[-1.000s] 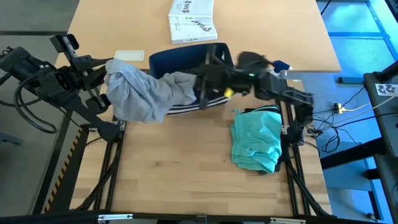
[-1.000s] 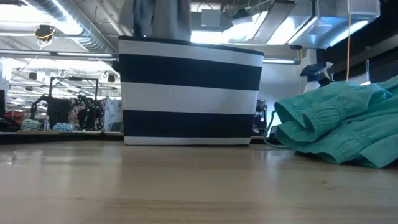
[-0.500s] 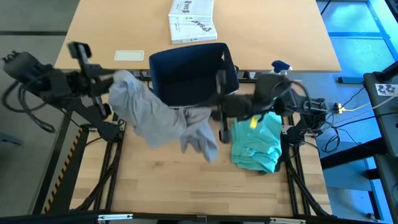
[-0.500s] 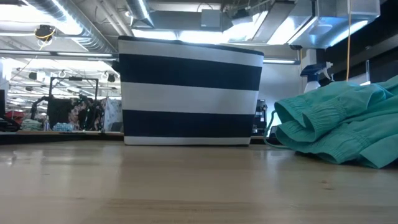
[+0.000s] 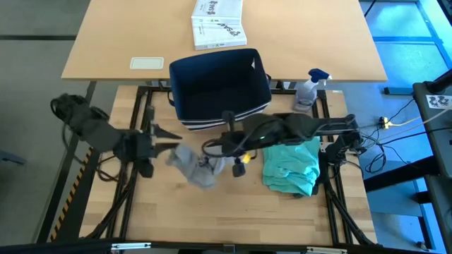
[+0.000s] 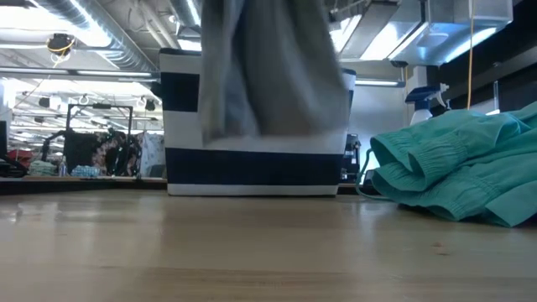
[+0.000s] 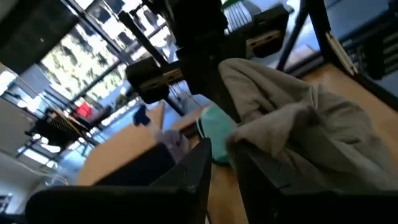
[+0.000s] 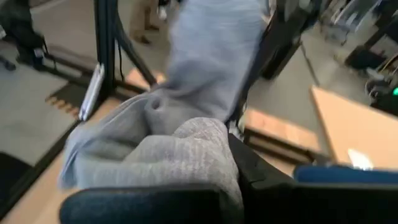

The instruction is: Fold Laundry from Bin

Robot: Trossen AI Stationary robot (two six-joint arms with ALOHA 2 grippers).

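Note:
A grey garment (image 5: 194,166) hangs bunched between my two grippers over the middle of the table; in the low view the grey garment (image 6: 268,71) hangs blurred before the bin (image 6: 252,168), clear of the tabletop. My right gripper (image 5: 224,144) is shut on it. My left gripper (image 5: 169,137) reaches in from the left, its fingers a little apart. The navy bin (image 5: 219,85) stands at the table's far edge. A teal piece (image 5: 289,166) lies crumpled on the table at the right. My left gripper has the garment's edge (image 7: 273,124) draped over one finger (image 7: 267,180); wood shows through the narrow gap between the fingers, and no cloth shows in it. My right gripper holds a bunched fold of the garment (image 8: 186,149), reaching nearly level from the table's right. The cloth piles over the fingers and hides the contact. The rest hangs slack below.
A white printed box (image 5: 217,22) and a white card (image 5: 147,63) lie on the far table behind the bin. A spray bottle (image 5: 308,88) stands right of the bin. Bare wood (image 5: 212,219) stretches along the near edge.
Both grippers have come down and toward the table's near edge, and closer to each other. The grey garment, earlier stretched from the left gripper across the bin, has come clear of the bin. It now hangs bunched over the table's middle.

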